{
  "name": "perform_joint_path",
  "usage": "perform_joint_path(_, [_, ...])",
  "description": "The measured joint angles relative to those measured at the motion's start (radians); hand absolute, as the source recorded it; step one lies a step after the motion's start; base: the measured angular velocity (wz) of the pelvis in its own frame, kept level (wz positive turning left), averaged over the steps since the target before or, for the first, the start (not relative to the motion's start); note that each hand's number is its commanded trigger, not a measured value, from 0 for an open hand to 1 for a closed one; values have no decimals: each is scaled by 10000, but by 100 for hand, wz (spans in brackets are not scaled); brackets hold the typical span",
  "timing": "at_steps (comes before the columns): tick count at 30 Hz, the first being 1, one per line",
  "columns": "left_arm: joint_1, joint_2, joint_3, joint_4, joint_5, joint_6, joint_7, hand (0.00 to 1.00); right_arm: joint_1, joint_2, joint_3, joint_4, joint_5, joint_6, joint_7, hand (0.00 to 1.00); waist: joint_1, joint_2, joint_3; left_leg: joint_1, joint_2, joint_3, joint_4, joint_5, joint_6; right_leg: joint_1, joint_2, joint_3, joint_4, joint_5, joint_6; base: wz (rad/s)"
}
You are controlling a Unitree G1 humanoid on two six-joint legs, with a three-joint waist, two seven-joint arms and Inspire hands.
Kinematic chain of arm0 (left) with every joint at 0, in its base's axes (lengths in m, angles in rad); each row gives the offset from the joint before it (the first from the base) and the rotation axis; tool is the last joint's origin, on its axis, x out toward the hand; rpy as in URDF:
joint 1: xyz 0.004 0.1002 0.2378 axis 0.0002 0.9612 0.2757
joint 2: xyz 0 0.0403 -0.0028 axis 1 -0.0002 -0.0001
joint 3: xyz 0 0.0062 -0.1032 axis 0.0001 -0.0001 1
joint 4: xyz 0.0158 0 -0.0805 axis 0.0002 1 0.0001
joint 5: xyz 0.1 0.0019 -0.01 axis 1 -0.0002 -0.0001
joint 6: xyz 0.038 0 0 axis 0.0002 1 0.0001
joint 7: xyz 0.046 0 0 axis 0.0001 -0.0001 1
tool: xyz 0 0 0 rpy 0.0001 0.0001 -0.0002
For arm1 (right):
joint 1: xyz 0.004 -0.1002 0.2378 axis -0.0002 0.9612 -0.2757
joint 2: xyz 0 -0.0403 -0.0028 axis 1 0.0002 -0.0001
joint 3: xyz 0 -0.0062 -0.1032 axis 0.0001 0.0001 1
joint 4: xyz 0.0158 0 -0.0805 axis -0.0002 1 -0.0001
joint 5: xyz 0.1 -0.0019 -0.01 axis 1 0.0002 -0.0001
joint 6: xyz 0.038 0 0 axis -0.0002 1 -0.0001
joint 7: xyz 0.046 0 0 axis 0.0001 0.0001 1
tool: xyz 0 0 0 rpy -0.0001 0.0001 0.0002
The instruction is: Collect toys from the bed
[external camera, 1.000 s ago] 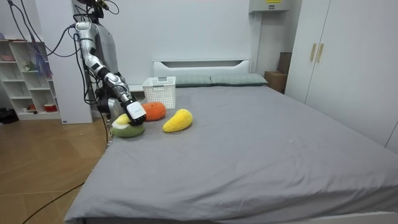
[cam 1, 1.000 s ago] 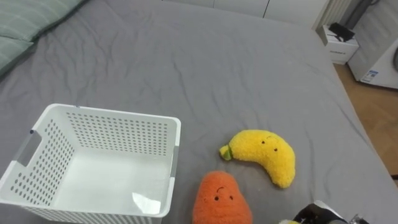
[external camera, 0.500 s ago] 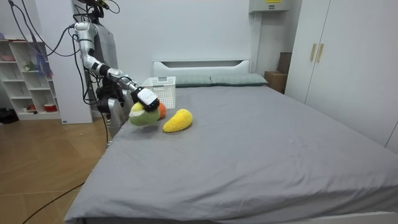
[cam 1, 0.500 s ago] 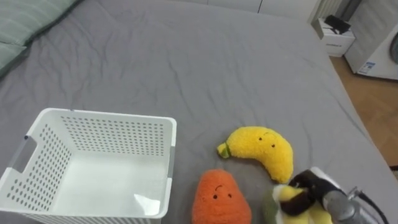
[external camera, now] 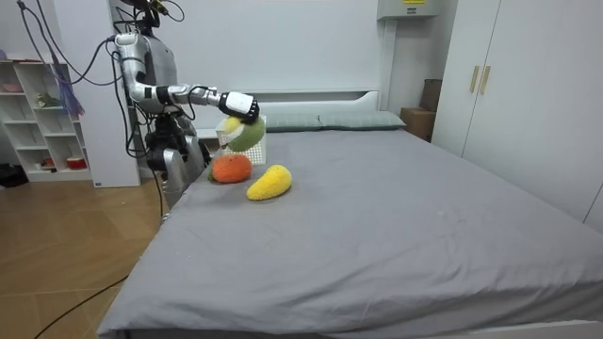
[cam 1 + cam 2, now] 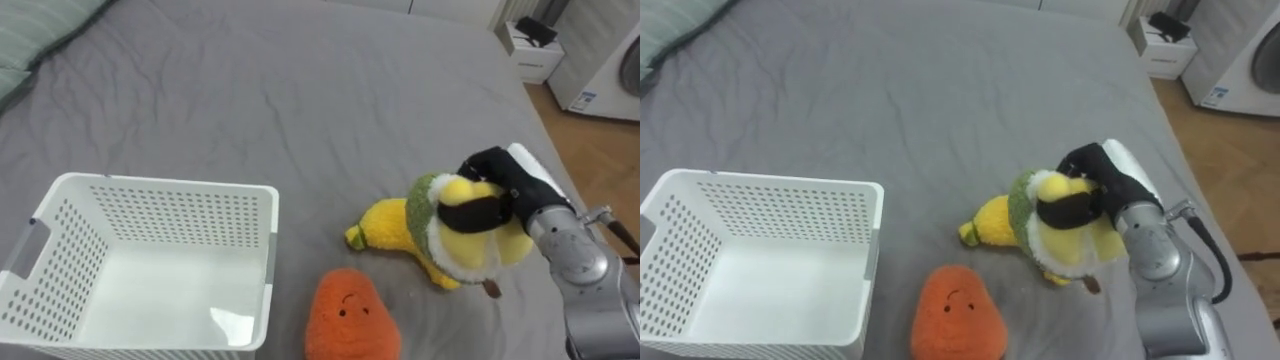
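My right hand (image 6: 487, 190) (image 6: 1087, 184) (image 5: 241, 104) is shut on a green and yellow plush toy (image 6: 462, 243) (image 6: 1065, 240) (image 5: 244, 134), held in the air above the grey bed (image 6: 300, 110). Below and behind it lies a yellow banana plush (image 6: 383, 223) (image 6: 989, 220) (image 5: 268, 183), partly hidden by the held toy. An orange carrot plush (image 6: 350, 315) (image 6: 955, 312) (image 5: 230, 168) rests on the bed near the front edge. The white perforated basket (image 6: 200, 200) (image 6: 810, 198) (image 5: 247, 124) stands empty on the bed at my left.
Green pillows (image 6: 40, 35) lie at the bed's far left. A white box (image 6: 530, 55) and an appliance (image 6: 600, 70) stand on the wooden floor beyond the bed's right edge. In the room view a shelf (image 5: 42, 118) stands behind me and wardrobes (image 5: 518, 94) at the right.
My right hand has risen from the bed's near edge with the green and yellow plush, now held high in front of the banana plush. The camera has shifted slightly.
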Motion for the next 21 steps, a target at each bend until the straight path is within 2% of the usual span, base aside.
perform_joint_path(4, [-76,-1,-128,-10,-5,-7,6,0,-568,-1,22,-47,330,65,53,100,228,8,0,1,-1,-10,-4,3,-3,-18,8,1,-8,0,0,1])
perform_joint_path(10, [-175,24,-388,-213,6,-14,77,0,-1333,-1,656,-46,786,69,17,100,497,-17,-18,-122,-12,-252,42,18,-17,-27,13,-173,-26,0,0,10])
perform_joint_path(14, [-309,21,-387,-297,9,-14,63,0,-1731,-3,1044,-51,713,77,24,100,927,-77,-59,-151,-20,-322,55,26,-19,-24,-3,-332,-32,0,0,6])
perform_joint_path(17, [-457,7,-388,-297,10,-14,20,0,-1899,-3,1266,-50,654,77,30,100,1047,-125,-89,-259,-49,-524,168,28,-17,6,-26,-483,-35,0,0,18])
perform_joint_path(19, [-529,-28,-388,-296,9,-14,11,0,-1979,-3,1357,-50,681,97,44,100,1202,-118,-84,-292,-77,-637,194,52,-14,32,-51,-606,-38,0,1,18])
perform_joint_path(21, [-565,-54,-394,-293,-108,-14,13,0,-2157,-11,1693,33,777,288,60,100,1366,-98,-70,-279,-105,-757,177,84,-16,92,-62,-656,-47,-1,1,11])
